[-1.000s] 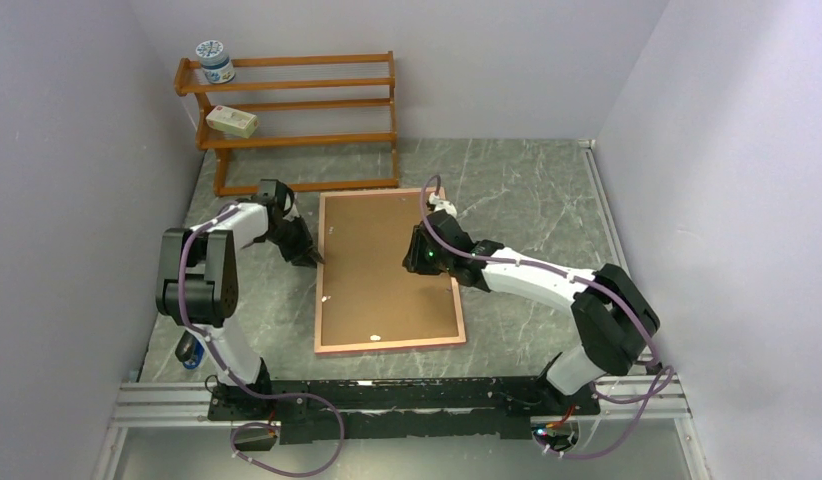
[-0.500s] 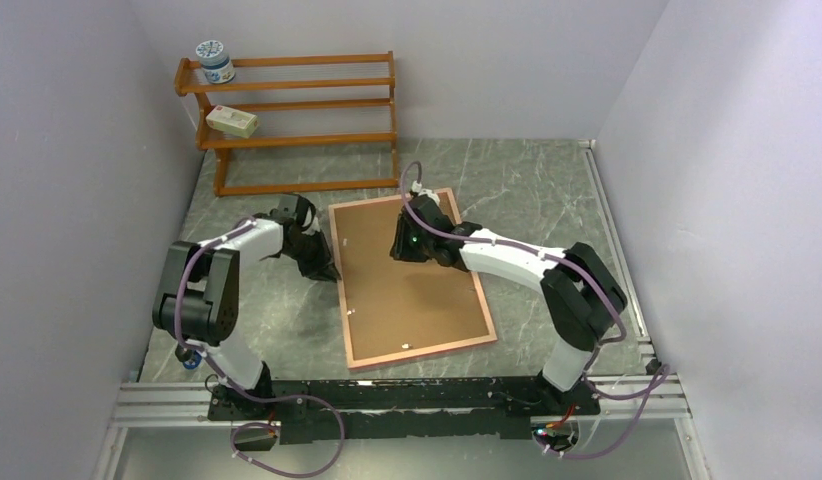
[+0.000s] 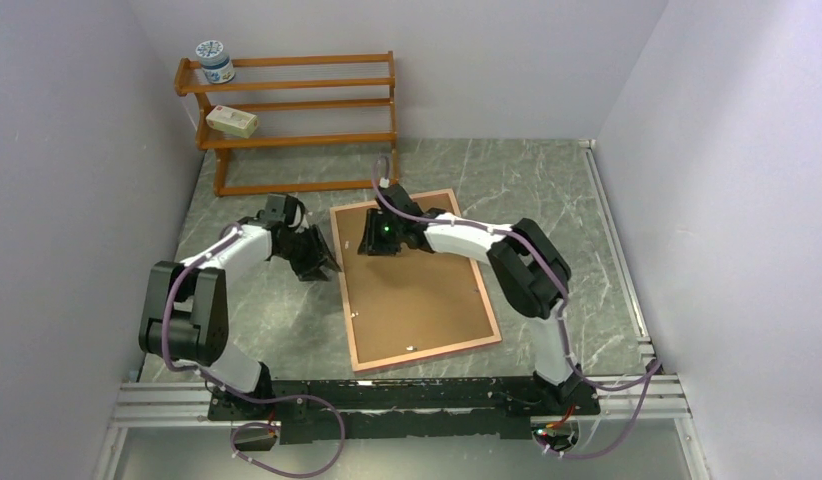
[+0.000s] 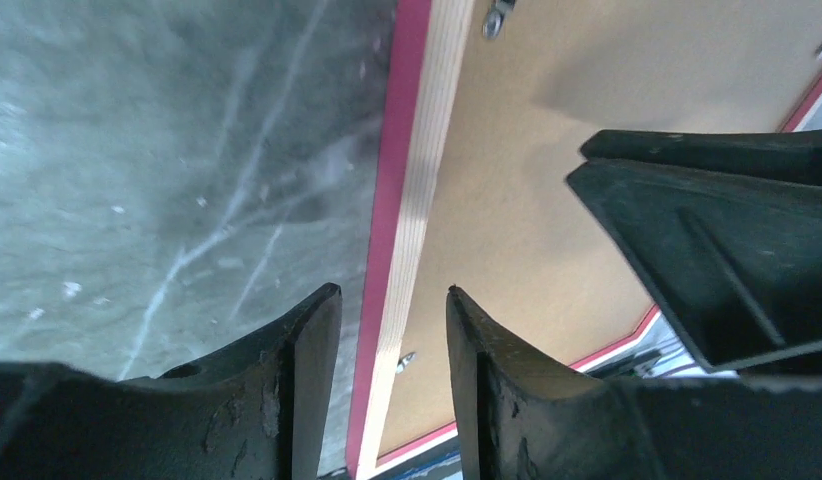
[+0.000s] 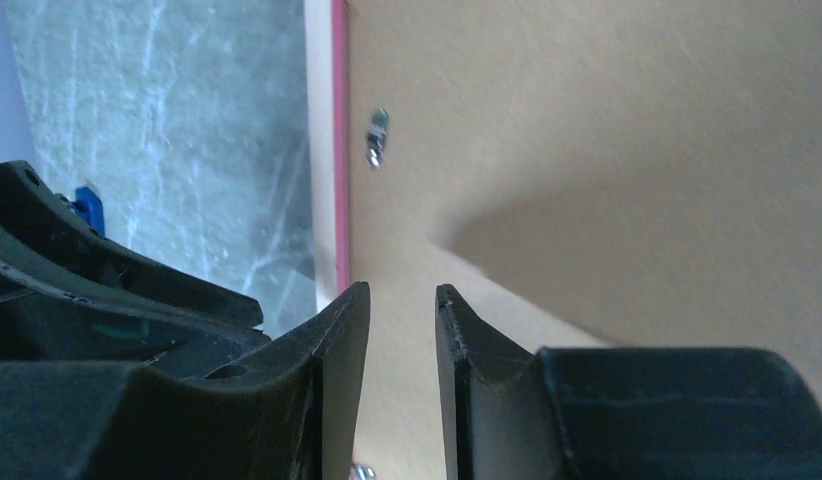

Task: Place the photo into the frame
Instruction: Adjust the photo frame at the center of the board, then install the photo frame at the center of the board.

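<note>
The frame lies back-up on the table, the brown backing sheet seated in it and the photo unseen (perhaps beneath, I cannot tell). Just beside the frame's left edge the left end effector is half open and empty; over its far end the right end effector is narrowly parted, holding nothing. A nudge from either could, I judge, skid the loose frame askew.

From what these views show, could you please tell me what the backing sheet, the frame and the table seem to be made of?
The backing sheet: probably hardboard, matte, even tan with no grain. The frame: pink coated rim over a pale, faintly streaked edge, perhaps wood or fibreboard. The table: grey stone or stone-print laminate, white veins, slight sheen; which one is unclear.
</note>
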Controlling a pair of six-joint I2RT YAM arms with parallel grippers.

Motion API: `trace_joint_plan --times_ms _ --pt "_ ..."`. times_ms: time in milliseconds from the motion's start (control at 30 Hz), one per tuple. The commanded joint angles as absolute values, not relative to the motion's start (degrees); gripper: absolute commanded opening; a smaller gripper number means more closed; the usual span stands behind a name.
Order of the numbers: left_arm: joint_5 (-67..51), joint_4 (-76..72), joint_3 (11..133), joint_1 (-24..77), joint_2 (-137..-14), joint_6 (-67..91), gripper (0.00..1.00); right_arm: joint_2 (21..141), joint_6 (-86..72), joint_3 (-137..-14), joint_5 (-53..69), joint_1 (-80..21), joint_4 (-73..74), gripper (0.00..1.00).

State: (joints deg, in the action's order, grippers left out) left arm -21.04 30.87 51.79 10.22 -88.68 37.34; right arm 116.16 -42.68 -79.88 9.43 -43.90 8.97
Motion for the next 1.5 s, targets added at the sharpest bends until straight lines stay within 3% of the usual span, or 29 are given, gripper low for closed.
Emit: trace_joint_plan --times_ms 0,300,633,1467 --pt "-21.9 27.8 54.7 7.3 -89.4 38.9 0.47 120.5 -44.3 -87.7 12.6 -43.4 7.6 0.34" --pt "-27.8 23.3 58.4 5.3 -98.2 39.0 0.41 129.7 -46.4 -99.1 12.9 -41.6 12.8 0.32" --pt "-26.0 26.3 61.9 5.0 -103.0 35.7 0.3 133.5 -45.0 -101.2 18.4 -41.2 11.9 0.28" --pt "-24.3 29.9 63.3 4.7 -108.3 31.2 0.26 138.2 -40.9 -98.9 26.0 -41.3 9.1 0.27"
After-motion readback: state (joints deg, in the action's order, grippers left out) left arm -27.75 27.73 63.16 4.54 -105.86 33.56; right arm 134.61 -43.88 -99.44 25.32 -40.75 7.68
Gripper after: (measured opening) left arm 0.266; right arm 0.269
